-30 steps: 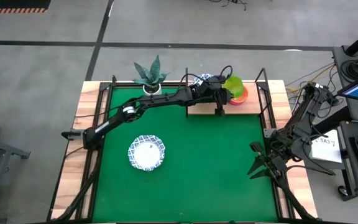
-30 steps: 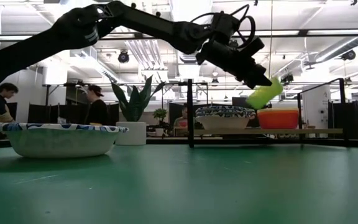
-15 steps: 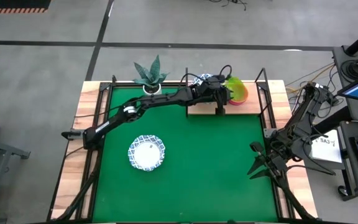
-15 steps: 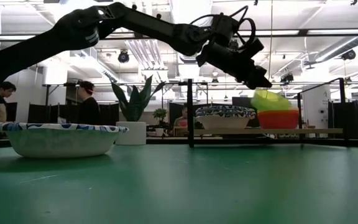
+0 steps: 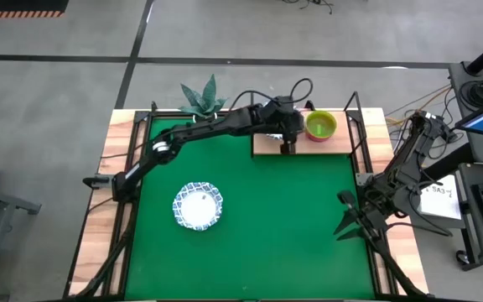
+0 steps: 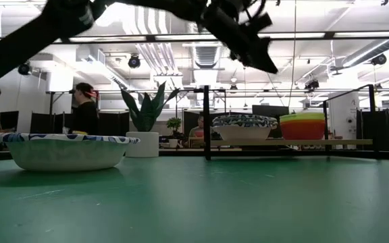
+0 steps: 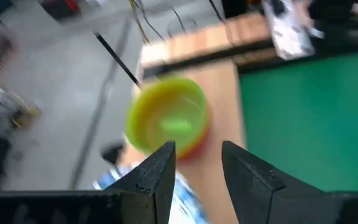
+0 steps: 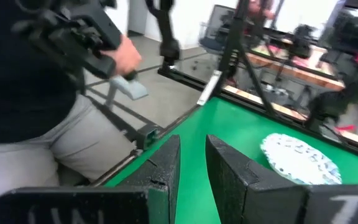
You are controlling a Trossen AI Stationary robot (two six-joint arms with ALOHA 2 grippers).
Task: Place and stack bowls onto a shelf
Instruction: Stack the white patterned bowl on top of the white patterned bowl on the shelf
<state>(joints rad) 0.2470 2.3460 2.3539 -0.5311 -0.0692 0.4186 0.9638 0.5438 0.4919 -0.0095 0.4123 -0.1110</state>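
Observation:
My left gripper (image 5: 290, 127) (image 7: 197, 167) is open and hangs above the wooden shelf (image 5: 267, 144), touching nothing. The yellow-green bowl (image 5: 320, 126) (image 7: 166, 120) (image 6: 302, 117) sits nested in the red bowl (image 6: 302, 129) at the shelf's right end. Beside that stack on the shelf, a white bowl with a blue patterned rim (image 6: 244, 125) is mostly hidden under the arm in the high view. Another blue-rimmed bowl (image 5: 198, 205) (image 6: 63, 148) rests on the green mat. My right gripper (image 5: 349, 216) (image 8: 192, 163) waits, mostly closed, at the table's right edge.
A white pot with a spiky plant (image 5: 204, 101) stands at the far edge, left of the shelf. Black frame posts (image 6: 206, 121) rise around the shelf and mat. People (image 6: 83, 108) are in the room behind the table, and one (image 8: 55, 112) stands close to its near side.
My left gripper has let go of the yellow-green bowl, risen and drawn back toward the table's left. The bowl was held tilted above the red bowl. It then dropped in askew and now sits level inside it.

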